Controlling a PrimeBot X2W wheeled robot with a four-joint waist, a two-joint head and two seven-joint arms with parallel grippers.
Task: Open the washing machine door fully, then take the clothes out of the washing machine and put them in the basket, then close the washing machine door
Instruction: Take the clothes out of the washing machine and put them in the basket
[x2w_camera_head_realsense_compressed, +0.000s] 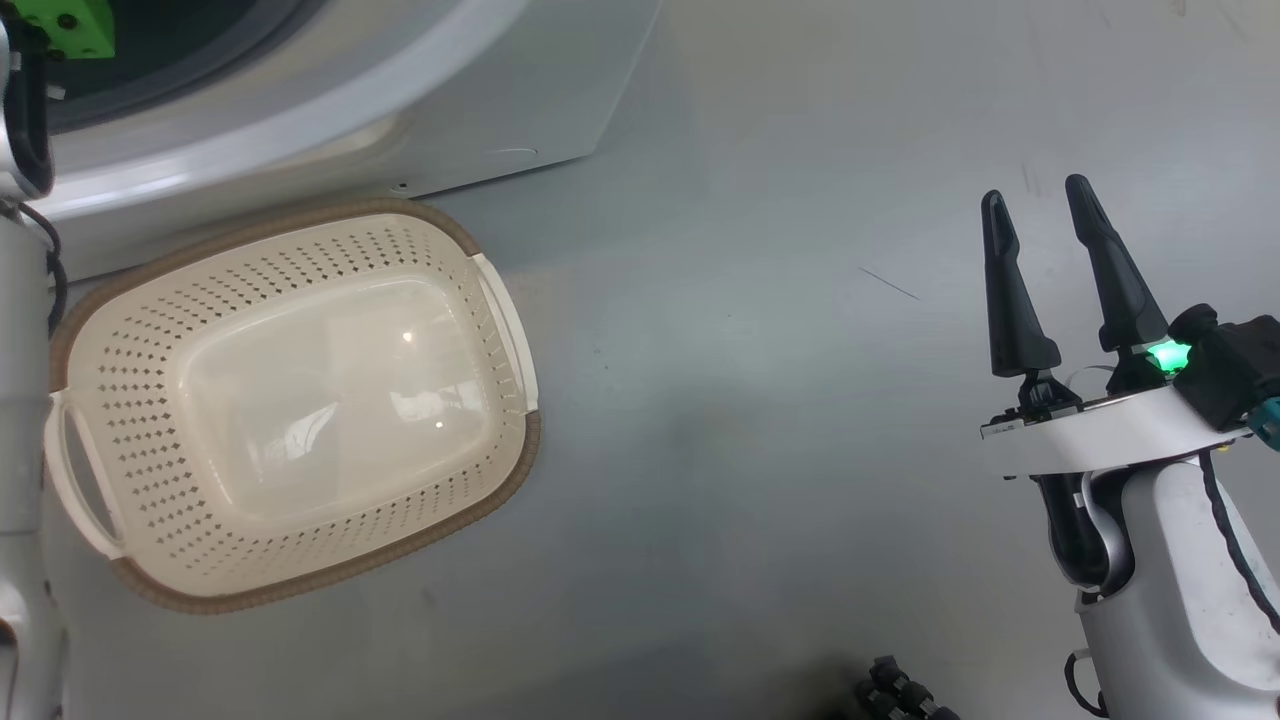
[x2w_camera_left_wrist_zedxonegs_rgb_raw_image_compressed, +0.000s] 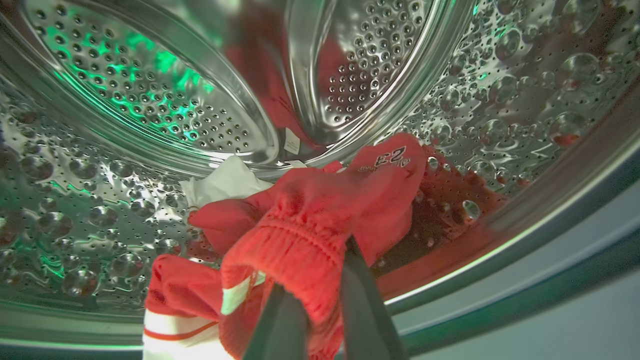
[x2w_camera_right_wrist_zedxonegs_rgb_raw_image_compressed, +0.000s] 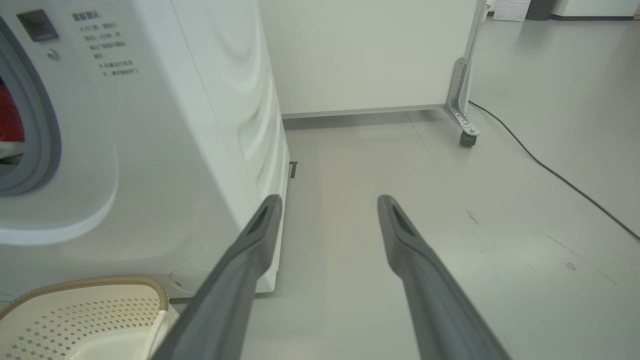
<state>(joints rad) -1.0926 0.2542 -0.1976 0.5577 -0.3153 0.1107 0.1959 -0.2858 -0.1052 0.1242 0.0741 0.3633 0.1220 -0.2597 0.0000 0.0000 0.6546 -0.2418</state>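
In the left wrist view my left gripper (x2w_camera_left_wrist_zedxonegs_rgb_raw_image_compressed: 315, 280) is inside the steel drum of the washing machine (x2w_camera_left_wrist_zedxonegs_rgb_raw_image_compressed: 125, 100), shut on the ribbed red hem of the clothes (x2w_camera_left_wrist_zedxonegs_rgb_raw_image_compressed: 320, 210). More red and white fabric lies beneath and behind it. The cream basket (x2w_camera_head_realsense_compressed: 300, 222) stands empty on the floor in front of the washing machine (x2w_camera_head_realsense_compressed: 330, 110). My right gripper (x2w_camera_head_realsense_compressed: 1040, 200) hovers open over bare floor, far right of the basket. The right wrist view shows the same gripper (x2w_camera_right_wrist_zedxonegs_rgb_raw_image_compressed: 327, 200) open beside the machine (x2w_camera_right_wrist_zedxonegs_rgb_raw_image_compressed: 165, 125), with the basket (x2w_camera_right_wrist_zedxonegs_rgb_raw_image_compressed: 85, 295) at lower left. The washing machine door is out of view.
A white partition on a caster (x2w_camera_right_wrist_zedxonegs_rgb_raw_image_compressed: 467, 137) stands behind the machine, and a black cable (x2w_camera_right_wrist_zedxonegs_rgb_raw_image_compressed: 550, 172) runs across the grey floor to the right. My left arm's pale column (x2w_camera_head_realsense_compressed: 20, 420) rises along the left edge beside the basket.
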